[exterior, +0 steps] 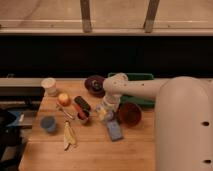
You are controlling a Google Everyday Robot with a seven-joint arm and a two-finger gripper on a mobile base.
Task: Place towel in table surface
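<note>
Towel (102, 116), likely the pale wad at the tool (107, 107) over the tabletop (95, 155), looks limp and light; pinch a fold; tool's state you cannot tell.

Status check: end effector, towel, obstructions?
End effector low at centre of wooden table. Towel is likely the pale wad at it; blue piece lies flat just in front, apart. Brown bowl crowds one side, dark oblong object the other.
</note>
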